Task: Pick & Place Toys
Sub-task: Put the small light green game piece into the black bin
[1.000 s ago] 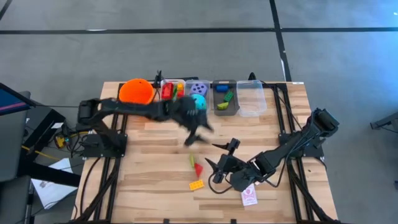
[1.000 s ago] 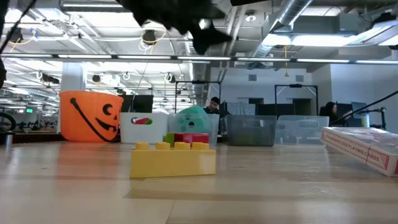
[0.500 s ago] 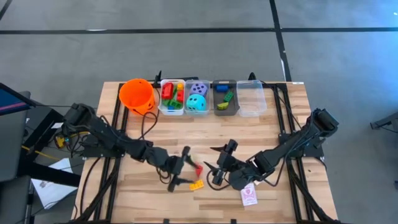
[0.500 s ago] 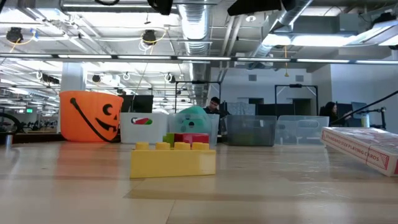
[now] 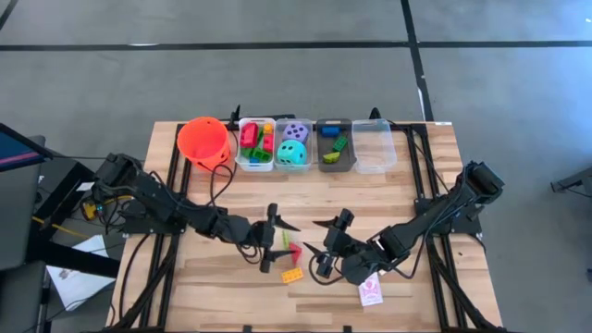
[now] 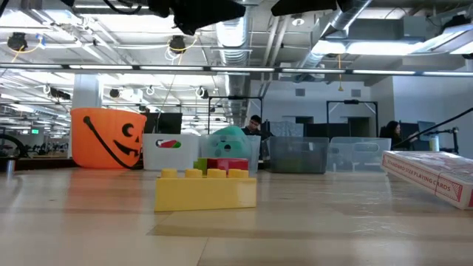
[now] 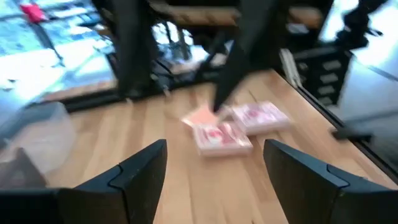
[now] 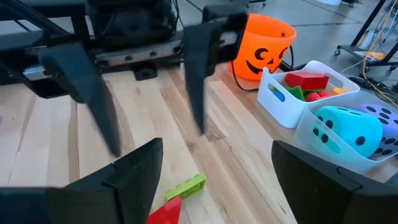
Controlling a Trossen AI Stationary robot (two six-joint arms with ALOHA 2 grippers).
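Three loose bricks are seen mid-table: a green brick (image 5: 285, 239), a red brick (image 5: 296, 251) and a studded yellow brick (image 5: 292, 275). The left gripper (image 5: 271, 239) and right gripper (image 5: 319, 252), both spread and empty, flank them. The wooden table (image 5: 231, 287) stands on grey floor.

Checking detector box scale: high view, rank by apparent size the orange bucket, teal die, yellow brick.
1. Orange bucket, largest.
2. Teal die.
3. Yellow brick, smallest.
All lie at table level under an overhead camera, so nearness barely skews this.
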